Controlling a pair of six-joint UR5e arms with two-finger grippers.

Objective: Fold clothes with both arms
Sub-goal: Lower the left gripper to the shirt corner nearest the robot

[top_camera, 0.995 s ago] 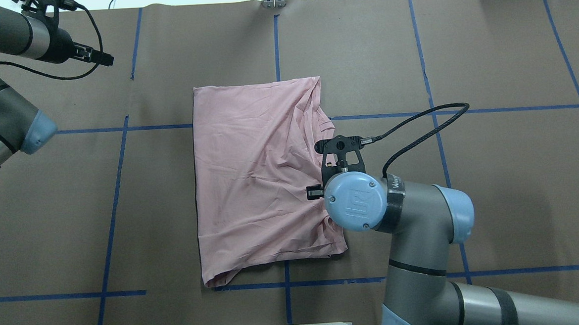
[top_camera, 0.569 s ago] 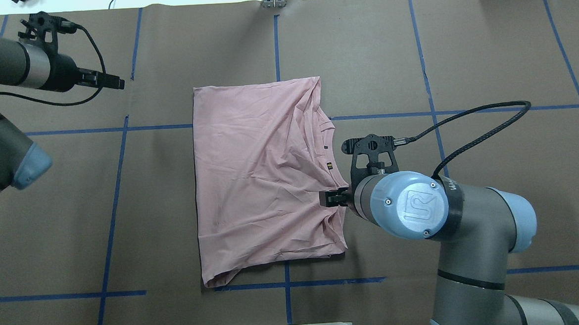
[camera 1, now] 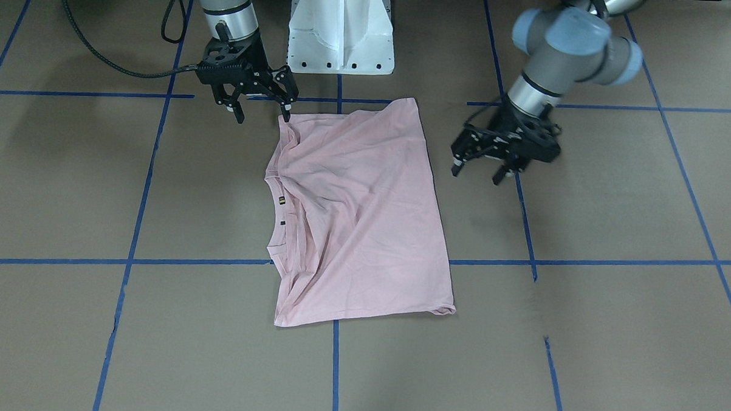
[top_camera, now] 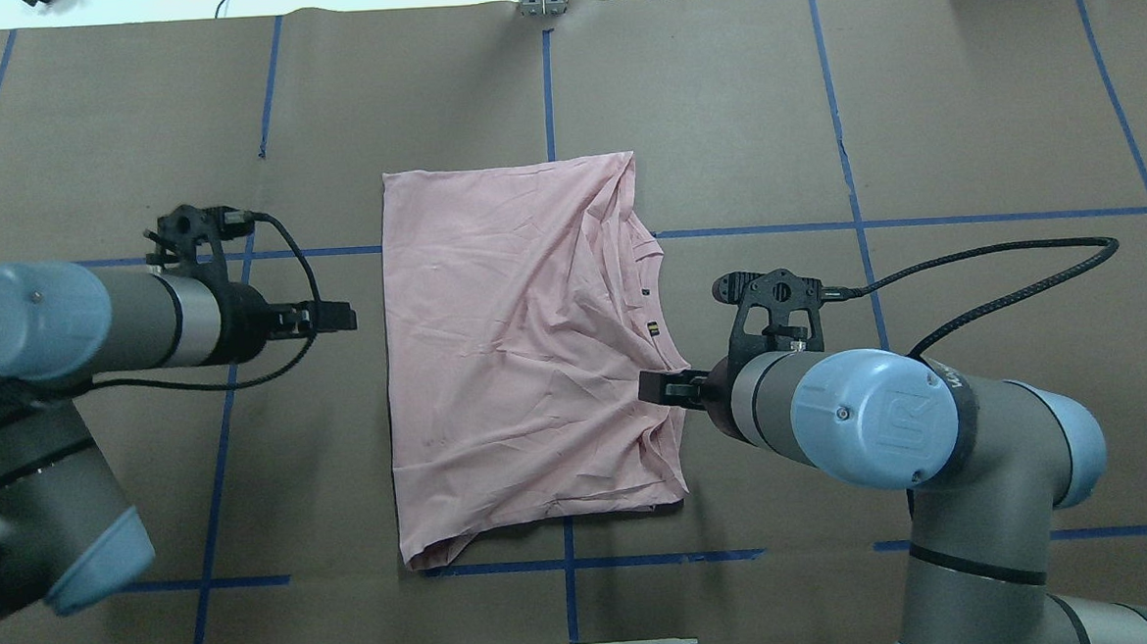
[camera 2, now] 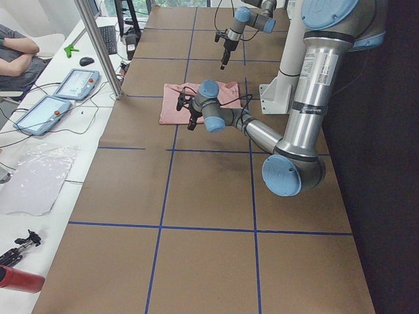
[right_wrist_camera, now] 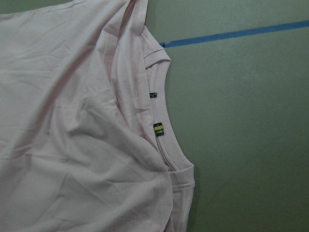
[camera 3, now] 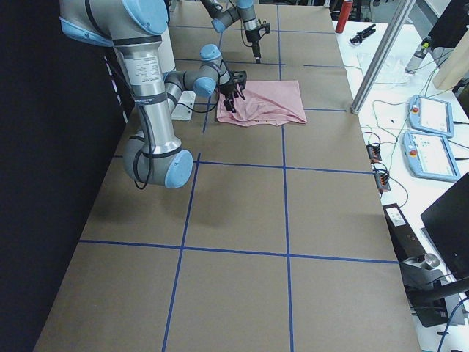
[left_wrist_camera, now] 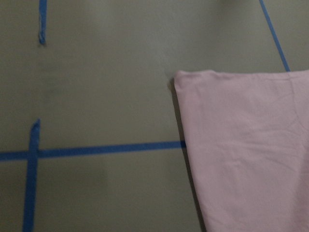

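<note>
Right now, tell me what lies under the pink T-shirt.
The T-shirt lies on the brown table; blue tape lines run under its edges. Anything else beneath the folded cloth is hidden.

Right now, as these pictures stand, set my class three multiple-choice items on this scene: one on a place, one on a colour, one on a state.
1. Where is the left gripper?
A. On the shirt
B. Beside the shirt, apart from it
C. Under the shirt

2. What colour are the tape lines?
A. Red
B. Blue
C. Yellow

3. How is the right gripper?
A. Open
B. Shut on the shirt
C. Shut on a cable

Answers:
1 B: the overhead view shows bare table between the gripper and the shirt's edge.
2 B: the lines are blue in every view.
3 A: the front-facing view shows its fingers spread wide.
</note>
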